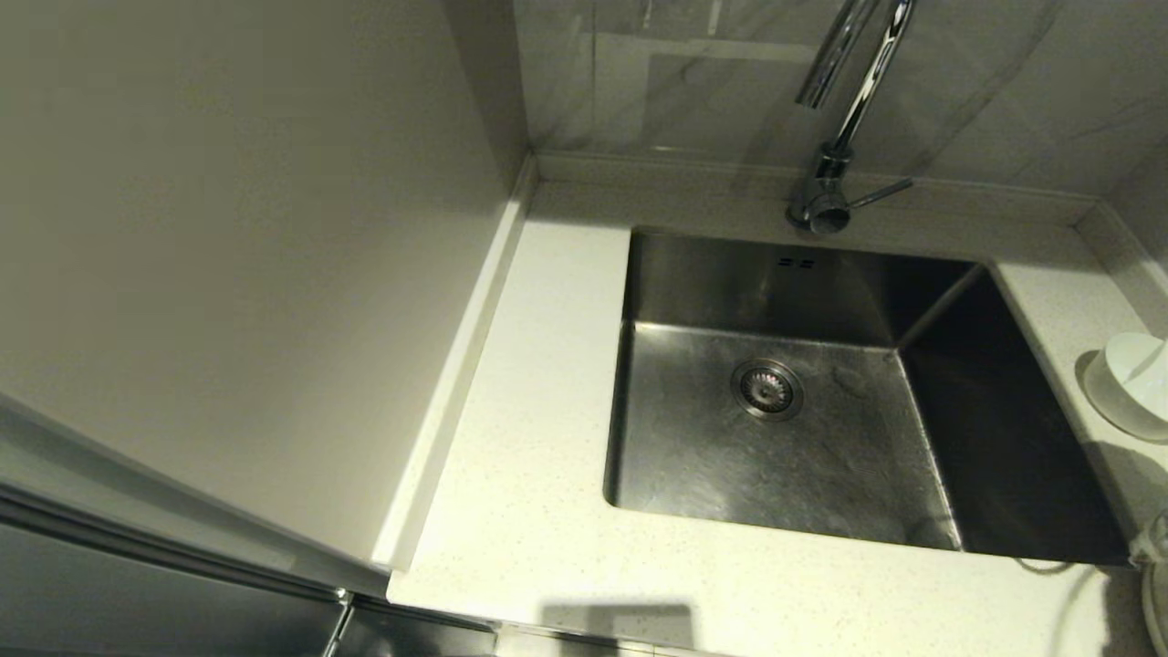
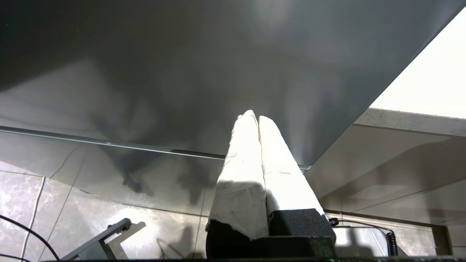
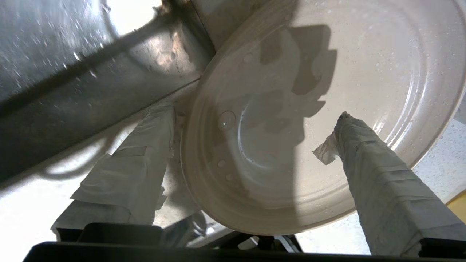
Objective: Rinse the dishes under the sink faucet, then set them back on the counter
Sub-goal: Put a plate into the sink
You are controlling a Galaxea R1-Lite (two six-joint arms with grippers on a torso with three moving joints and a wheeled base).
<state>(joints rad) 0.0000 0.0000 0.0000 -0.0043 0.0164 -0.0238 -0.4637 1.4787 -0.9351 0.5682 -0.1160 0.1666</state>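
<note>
A wet cream-white plate [image 3: 309, 109] lies on the speckled counter [image 1: 529, 474] just right of the steel sink [image 1: 794, 474]; in the head view only its rim [image 1: 1109, 415] shows at the right edge. My right gripper [image 3: 253, 112] hangs open over it. One taped finger [image 3: 145, 156] is outside the rim on the sink side, the other [image 3: 367, 163] over the plate's inside, and neither grips it. The sink is empty, with its drain strainer [image 1: 766, 389] bare. The chrome faucet [image 1: 835, 173] stands behind it with no water running. My left gripper [image 2: 255, 117] is shut and parked low by the cabinet front.
A tall pale panel [image 1: 228, 228] walls off the counter's left side. The raised back edge [image 1: 693, 173] runs behind the sink. A thin cable [image 1: 1063, 584] lies on the counter's front right. Something yellow [image 3: 458, 200] shows beside the plate. The sink wall [image 3: 72, 72] carries water drops.
</note>
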